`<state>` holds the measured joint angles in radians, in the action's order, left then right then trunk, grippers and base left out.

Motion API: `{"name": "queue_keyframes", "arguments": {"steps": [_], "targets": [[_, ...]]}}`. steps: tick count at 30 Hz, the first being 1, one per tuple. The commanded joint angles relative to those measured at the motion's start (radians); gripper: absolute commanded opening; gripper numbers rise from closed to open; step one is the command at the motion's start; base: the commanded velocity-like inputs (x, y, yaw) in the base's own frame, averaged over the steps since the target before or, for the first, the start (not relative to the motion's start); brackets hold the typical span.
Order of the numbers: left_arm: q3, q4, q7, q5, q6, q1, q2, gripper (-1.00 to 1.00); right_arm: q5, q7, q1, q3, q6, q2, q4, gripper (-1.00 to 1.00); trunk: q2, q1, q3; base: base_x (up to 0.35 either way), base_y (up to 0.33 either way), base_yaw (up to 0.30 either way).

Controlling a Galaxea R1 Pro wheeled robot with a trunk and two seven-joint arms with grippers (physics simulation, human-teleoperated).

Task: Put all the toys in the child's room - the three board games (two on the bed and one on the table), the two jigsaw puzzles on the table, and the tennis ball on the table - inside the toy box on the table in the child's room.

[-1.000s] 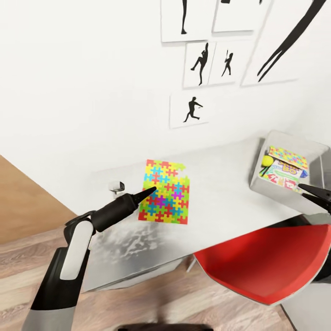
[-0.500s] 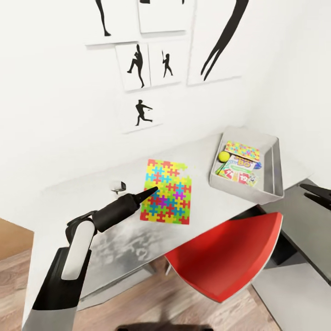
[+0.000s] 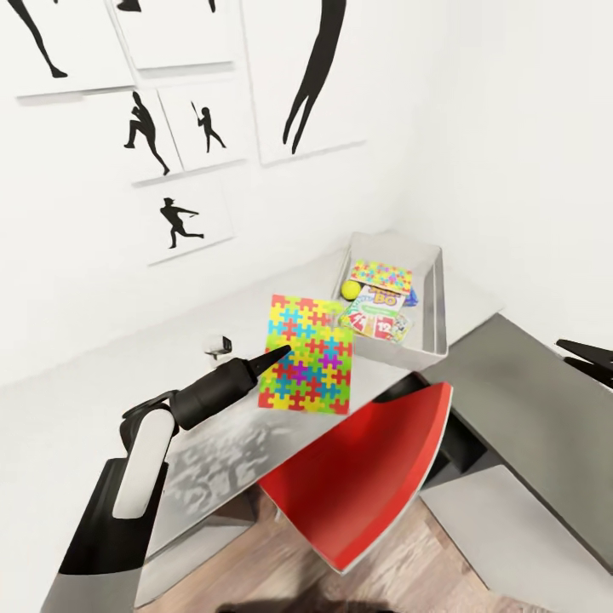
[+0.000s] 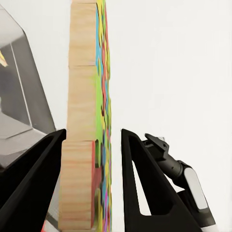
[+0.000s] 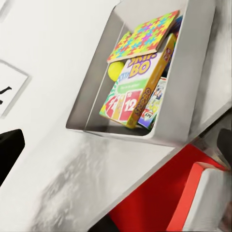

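Place: a child's room in a home.
Walls: white, hung with black silhouette sports pictures (image 3: 174, 223).
Furniture: pale grey desk (image 3: 77, 400), red chair (image 3: 366, 477), wood-plank floor (image 3: 281, 570).
Playthings: light grey bin (image 3: 430, 298) holding games.

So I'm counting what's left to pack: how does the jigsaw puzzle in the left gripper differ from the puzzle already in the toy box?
The held jigsaw puzzle is clamped at its edge by the left gripper; the boxed puzzle lies free in the toy box. The held one looks larger in the head view. The boxed one rests on a board game, beside the tennis ball. Both show the same bright interlocking pattern.
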<state>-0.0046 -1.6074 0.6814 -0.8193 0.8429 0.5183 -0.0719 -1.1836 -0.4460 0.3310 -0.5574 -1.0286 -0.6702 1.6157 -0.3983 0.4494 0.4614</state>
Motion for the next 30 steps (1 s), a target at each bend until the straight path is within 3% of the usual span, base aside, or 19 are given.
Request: {"name": "queue_keyframes", "arguments": {"steps": [1,7,17,30], "targets": [[0.001,0.0,0.001,-0.003,0.005,0.0,0.0,-1.0,0.009,-0.009,0.001,-0.001,-0.004,0.0,0.0,1.0,-0.002,0.001,0.001,0.011,-0.025,-0.291],[0.003,0.0,0.001,-0.003,0.005,0.0,0.001,-1.0,0.009,-0.009,0.001,0.0,-0.004,0.0,0.0,1.0,-0.002,0.001,-0.001,-0.009,-0.07,-0.234],[-0.001,-0.001,0.001,-0.003,0.005,0.0,0.001,-1.0,0.009,-0.009,0.001,0.002,-0.003,0.002,0.0,1.0,-0.002,0.001,-0.002,-0.055,-0.226,-0.056],[0.006,0.0,0.0,-0.015,0.006,0.009,0.0,-1.0,0.009,-0.005,0.002,0.007,-0.002,0.007,0.0,1.0,-0.002,0.001,-0.002,-0.01,-0.097,0.186]]}}
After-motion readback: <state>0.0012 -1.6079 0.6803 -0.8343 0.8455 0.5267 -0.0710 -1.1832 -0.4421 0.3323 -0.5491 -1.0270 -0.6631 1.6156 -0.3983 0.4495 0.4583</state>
